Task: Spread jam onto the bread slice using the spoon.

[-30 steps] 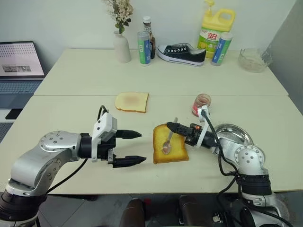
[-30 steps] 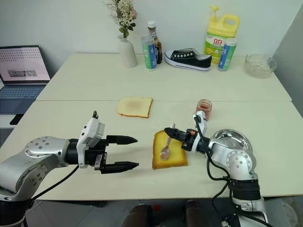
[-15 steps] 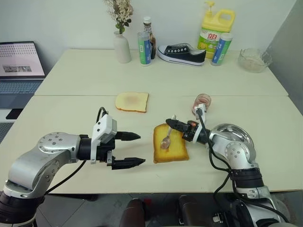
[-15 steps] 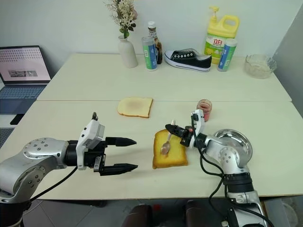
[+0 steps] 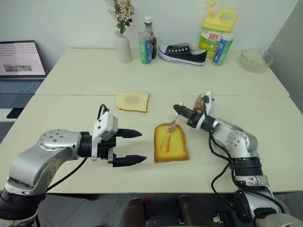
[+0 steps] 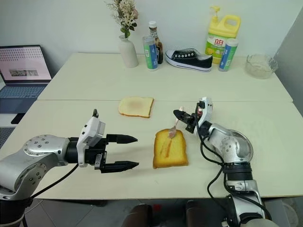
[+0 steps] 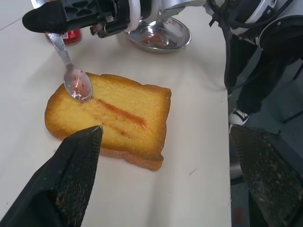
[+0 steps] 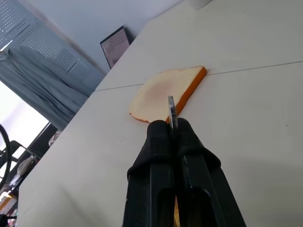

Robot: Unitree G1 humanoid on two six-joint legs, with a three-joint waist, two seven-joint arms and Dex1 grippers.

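The bread slice (image 5: 170,143) lies flat on the near table with a thin red streak of jam (image 7: 120,111) across its top. My right gripper (image 5: 182,111) is shut on the handle of the spoon (image 5: 173,125), just beyond the slice's far edge. The spoon hangs down, and its pink-smeared bowl (image 7: 78,85) sits at the slice's far corner; I cannot tell if it touches. The jam jar (image 5: 202,100) stands right behind that gripper, partly hidden. My left gripper (image 5: 142,146) is open and level, a short way left of the slice, holding nothing.
A thinner, paler slice (image 5: 132,101) lies farther back, left of the jar. A round steel dish (image 7: 158,35) sits under my right forearm. A vase, bottles, a shoe, a detergent jug and a glass bowl (image 5: 254,59) line the far table. A laptop (image 5: 21,66) stands at the left.
My right gripper has lifted the spoon off the middle of the bread slice and carried it up and back toward the jar. A red streak shows where it lay. The left arm has not moved.
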